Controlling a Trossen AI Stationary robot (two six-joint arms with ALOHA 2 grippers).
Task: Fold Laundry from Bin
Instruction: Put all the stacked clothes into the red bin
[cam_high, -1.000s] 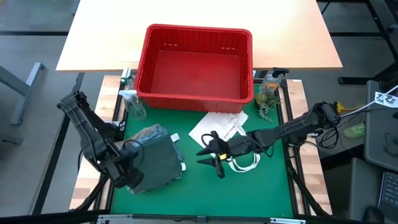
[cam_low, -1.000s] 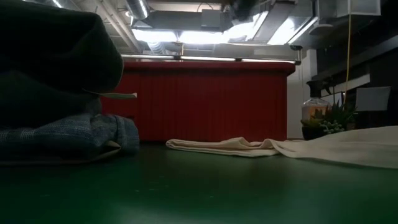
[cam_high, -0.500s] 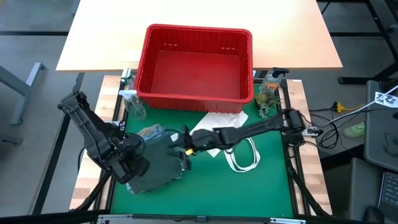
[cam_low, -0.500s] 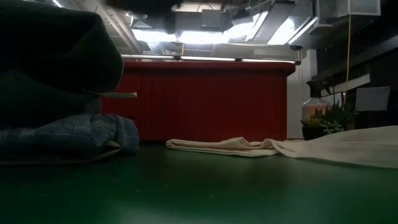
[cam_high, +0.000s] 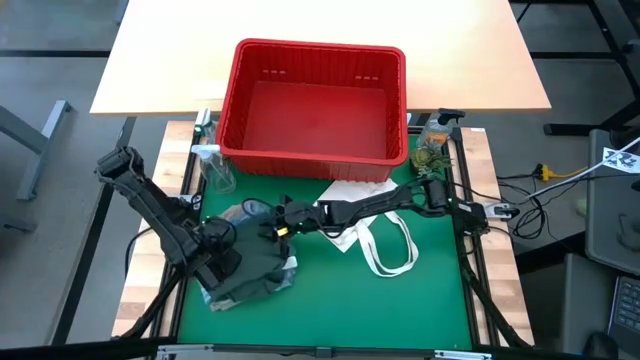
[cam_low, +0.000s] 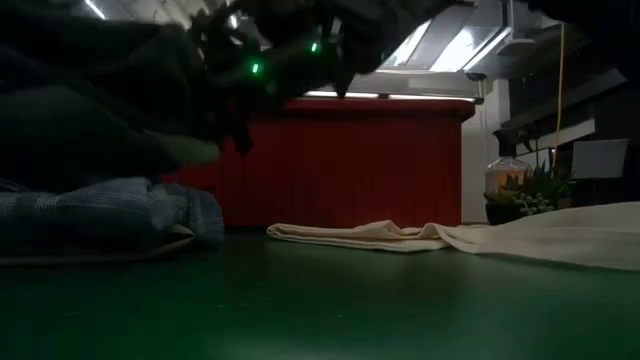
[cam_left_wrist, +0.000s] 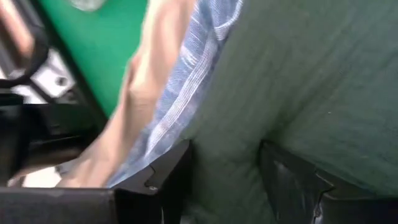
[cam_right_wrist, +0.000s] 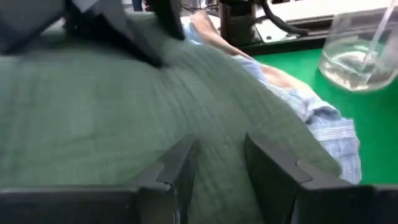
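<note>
Both arms are working over the pile of laundry at the left front of the green bench (cam_high: 330, 290). The dark green garment (cam_high: 252, 268) is lying on top of the pile, with the blue-white striped shirt (cam_high: 244, 211) showing under its far edge and a strip of tan garment (cam_left_wrist: 134, 106) peeking out beside the stripes in the left wrist view.

The left gripper (cam_high: 222, 266) is sitting at the near left side of the pile; its fingers (cam_left_wrist: 163, 180) are parted and pressing into the green cloth, with a fold of it bulging up between them.

The right arm is reaching across the bench from the right, and the right gripper (cam_high: 272, 228) is resting on the far right part of the green garment. Its fingers (cam_right_wrist: 179, 163) are standing apart with the green fabric lying between them; I cannot tell whether they are pinching it.

The red bin (cam_high: 315, 105) is standing at the far side of the bench, nothing showing inside it. A flat white tote bag (cam_high: 368, 222) with loop handles is lying on the bench to the right of the pile, under the right arm. A clear spray bottle (cam_high: 213, 165) is standing left of the bin.
</note>
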